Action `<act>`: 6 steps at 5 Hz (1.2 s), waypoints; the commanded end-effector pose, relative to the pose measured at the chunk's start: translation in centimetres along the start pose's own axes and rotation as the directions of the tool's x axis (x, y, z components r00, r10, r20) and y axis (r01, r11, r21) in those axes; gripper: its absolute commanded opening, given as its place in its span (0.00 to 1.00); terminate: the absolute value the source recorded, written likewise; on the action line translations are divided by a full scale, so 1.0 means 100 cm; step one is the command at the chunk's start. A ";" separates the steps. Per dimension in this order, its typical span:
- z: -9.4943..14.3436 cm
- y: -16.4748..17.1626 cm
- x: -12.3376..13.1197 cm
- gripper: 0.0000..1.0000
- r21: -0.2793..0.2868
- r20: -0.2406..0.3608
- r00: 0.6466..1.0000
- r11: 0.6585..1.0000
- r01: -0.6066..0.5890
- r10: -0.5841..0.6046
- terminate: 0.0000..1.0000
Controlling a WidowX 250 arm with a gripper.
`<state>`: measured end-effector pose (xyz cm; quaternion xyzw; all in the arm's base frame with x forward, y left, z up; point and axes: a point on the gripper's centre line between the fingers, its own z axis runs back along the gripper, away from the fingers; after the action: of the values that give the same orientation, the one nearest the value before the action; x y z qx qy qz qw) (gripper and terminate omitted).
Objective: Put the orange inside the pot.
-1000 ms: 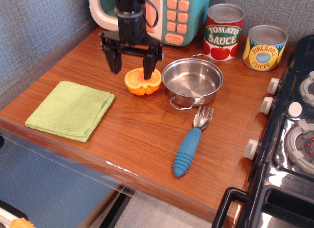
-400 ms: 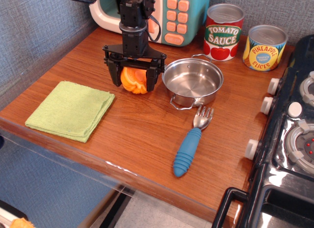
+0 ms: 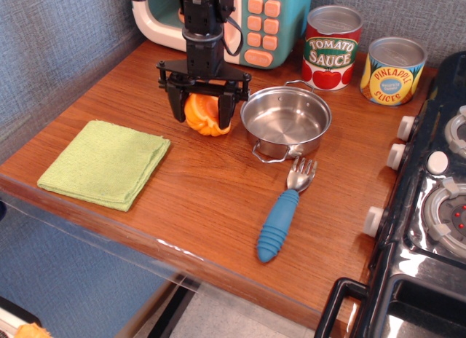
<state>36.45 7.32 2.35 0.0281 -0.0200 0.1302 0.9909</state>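
The orange [image 3: 203, 114] is a small ribbed toy half orange, tipped on its side between the two black fingers of my gripper [image 3: 202, 114]. The gripper is shut on it and holds it just above the wooden counter, a little left of the pot. The pot [image 3: 285, 121] is a shallow shiny steel pot with two wire loop handles, standing empty on the counter to the right of the gripper.
A green cloth [image 3: 105, 163] lies front left. A blue-handled fork [image 3: 282, 210] lies in front of the pot. A toy microwave [image 3: 247, 17] stands behind the arm, with a tomato sauce can [image 3: 332, 48] and pineapple can [image 3: 393, 71] at the back right. A stove [image 3: 429, 199] edges the right side.
The gripper came down around the orange lying flat, closed on it, and has lifted it slightly; the orange has tipped onto its side between the fingers.
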 end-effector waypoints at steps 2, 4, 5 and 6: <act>0.070 -0.005 0.004 0.00 -0.018 0.181 0.983 1.000 -0.002 0.005 0.00; 0.089 -0.060 0.008 0.00 -0.120 0.197 0.976 0.986 0.116 -0.091 0.00; 0.072 -0.081 0.013 0.00 -0.138 0.149 0.980 0.979 0.151 -0.130 0.00; 0.051 -0.085 0.013 1.00 -0.126 0.089 0.987 0.982 0.143 -0.133 0.00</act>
<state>39.33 -0.89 4.71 -0.0284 -0.0346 0.0643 0.9969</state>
